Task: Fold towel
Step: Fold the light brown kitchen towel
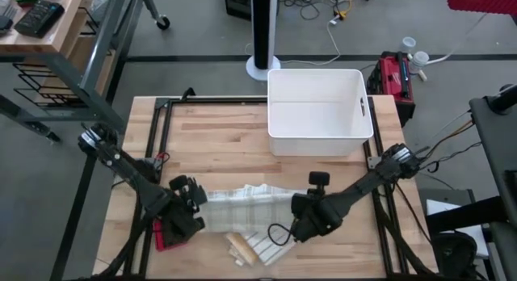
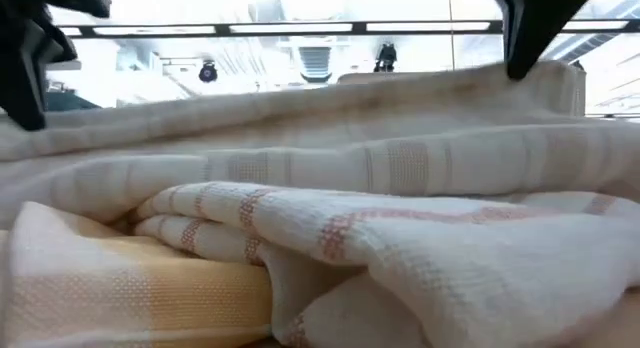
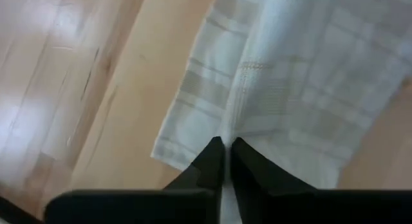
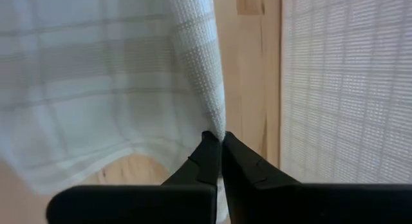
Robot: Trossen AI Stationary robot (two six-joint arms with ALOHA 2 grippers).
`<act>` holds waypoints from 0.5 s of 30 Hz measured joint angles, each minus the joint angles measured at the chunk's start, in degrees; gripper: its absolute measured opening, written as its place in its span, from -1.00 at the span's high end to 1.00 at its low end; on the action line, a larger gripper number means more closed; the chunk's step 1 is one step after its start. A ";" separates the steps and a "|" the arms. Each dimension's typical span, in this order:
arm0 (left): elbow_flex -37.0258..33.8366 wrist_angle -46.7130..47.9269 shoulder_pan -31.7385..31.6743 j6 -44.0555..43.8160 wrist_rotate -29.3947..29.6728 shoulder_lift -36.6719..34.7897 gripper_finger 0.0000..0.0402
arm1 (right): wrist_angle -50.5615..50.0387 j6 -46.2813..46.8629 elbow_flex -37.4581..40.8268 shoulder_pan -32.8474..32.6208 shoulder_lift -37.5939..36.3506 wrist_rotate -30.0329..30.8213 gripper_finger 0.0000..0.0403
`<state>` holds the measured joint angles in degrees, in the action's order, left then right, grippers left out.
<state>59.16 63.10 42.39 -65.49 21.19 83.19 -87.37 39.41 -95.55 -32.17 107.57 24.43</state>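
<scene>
A white woven towel (image 1: 242, 207) with faint grey check stripes was held up over the front half of the light wooden bench (image 1: 226, 144), stretched between the two arms. The left gripper (image 1: 196, 202) sat at the towel's left end, and in the left wrist view its dark fingers (image 3: 209, 163) were pressed nearly together with an edge of the cloth pinched between them. The right gripper (image 1: 297, 218) sat at the towel's right end; its fingers (image 4: 207, 156) were closed tight on a gathered fold of the fabric, which hung up from them in a ridge. Other folded cloths lay near the bench's front edge. A white rectangular plastic bin (image 1: 318, 111) stood at the back of the bench, well apart from the towel.
</scene>
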 joint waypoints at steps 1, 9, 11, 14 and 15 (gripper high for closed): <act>-0.67 -0.56 -0.59 0.14 0.23 -0.57 0.87 | 0.43 -0.05 0.73 0.45 0.00 -0.05 0.98; -2.49 -3.86 -2.01 2.01 0.18 -2.09 0.42 | 1.72 -1.13 4.02 2.31 0.00 1.77 0.52; -2.49 -4.03 -2.01 1.99 0.18 -2.09 0.35 | 1.86 -1.85 4.02 2.32 -0.01 4.02 0.38; -2.49 -4.77 -1.78 1.40 -0.03 -2.09 0.27 | 1.59 -1.82 4.04 2.06 -0.84 9.71 0.20; -2.49 -5.68 -1.70 1.38 -0.18 -2.09 0.26 | 1.08 -1.13 4.04 1.79 -1.31 11.51 0.15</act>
<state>56.66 57.42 40.69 -64.12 21.01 81.10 -86.29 38.28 -91.50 -30.38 106.26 35.93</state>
